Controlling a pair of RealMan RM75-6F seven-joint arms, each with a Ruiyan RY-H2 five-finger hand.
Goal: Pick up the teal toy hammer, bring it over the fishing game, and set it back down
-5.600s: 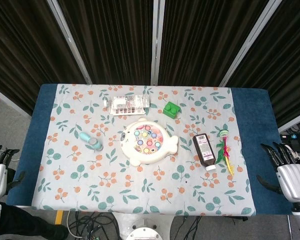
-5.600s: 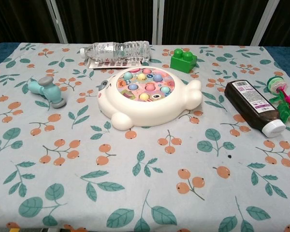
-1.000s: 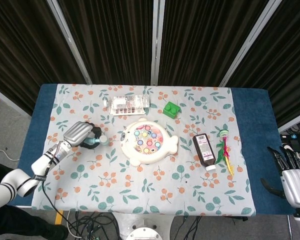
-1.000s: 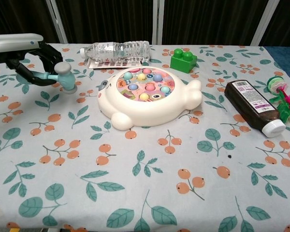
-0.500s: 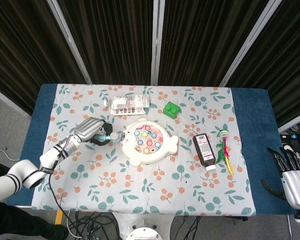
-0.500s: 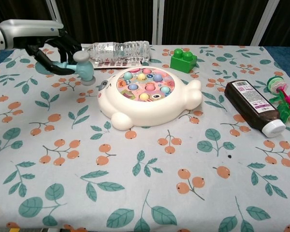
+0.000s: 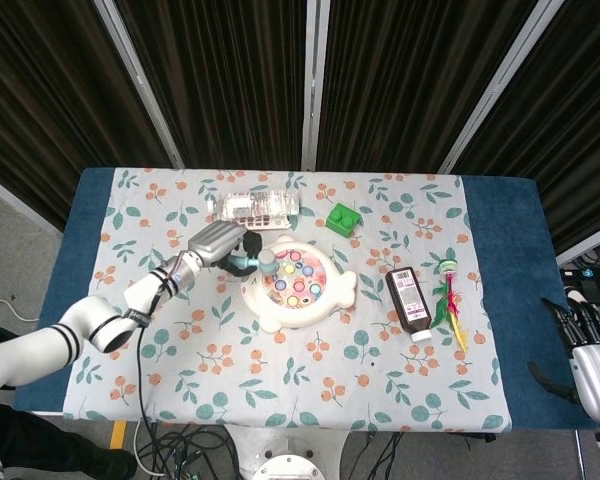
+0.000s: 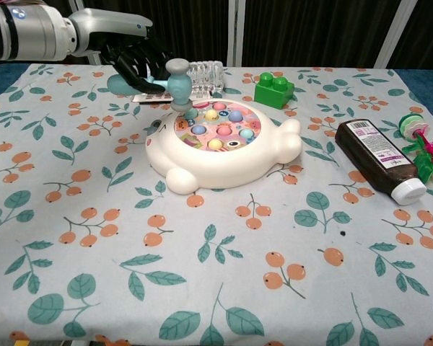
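My left hand (image 7: 220, 243) (image 8: 135, 63) grips the teal toy hammer (image 7: 254, 262) (image 8: 177, 84) by its handle. The grey-tipped hammer head hangs in the air over the left edge of the fishing game (image 7: 298, 283) (image 8: 220, 143), a white fish-shaped toy with a pink disc of coloured round knobs. The hammer's handle is mostly hidden by the fingers. My right hand (image 7: 592, 362) sits off the table at the lower right, its fingers spread and nothing in it.
A clear water bottle (image 7: 252, 208) (image 8: 195, 74) lies behind the left hand. A green block (image 7: 344, 218) (image 8: 273, 89) stands behind the game. A dark brown bottle (image 7: 409, 301) (image 8: 380, 158) and a colourful feather toy (image 7: 448, 297) (image 8: 423, 147) lie on the right.
My left hand picked the hammer up from the cloth at the left and has carried it right, from beside the game to above its left edge. The right hand has stayed put.
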